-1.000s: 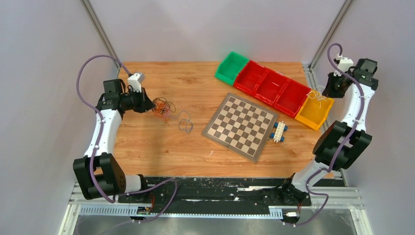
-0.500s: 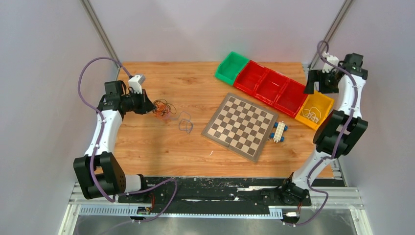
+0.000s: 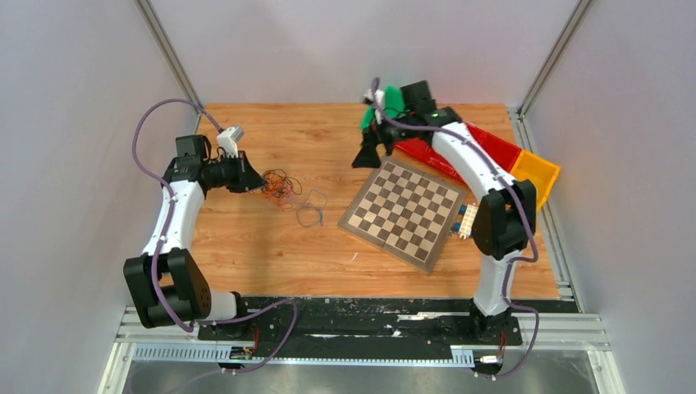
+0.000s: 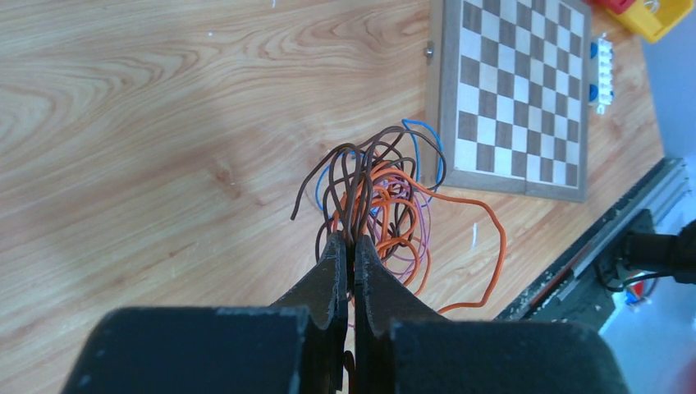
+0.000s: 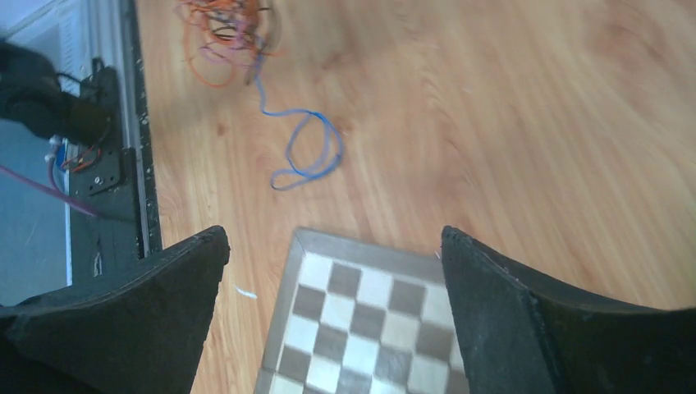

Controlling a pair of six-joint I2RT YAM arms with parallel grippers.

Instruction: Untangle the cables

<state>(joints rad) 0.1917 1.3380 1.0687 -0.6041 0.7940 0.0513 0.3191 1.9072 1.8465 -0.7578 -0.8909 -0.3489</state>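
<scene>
cables [image 3: 279,187]: orange-red and dark knot on the left half of the table [image 3: 246,246], right at the left gripper's tip
left gripper [image 4: 351,242]: pinched tight on a few dark strands of the cables
right gripper [image 5: 332,236]: spread wide, holding nothing, over the chessboard [image 3: 406,205] far corner
progress: early, I'd say; clump still knotted, only a blue loop [image 5: 310,152] trails out
left to do: pull strands apart
change: right arm swung from the yellow bin [image 3: 543,174] toward the clump; left arm barely moved
</scene>
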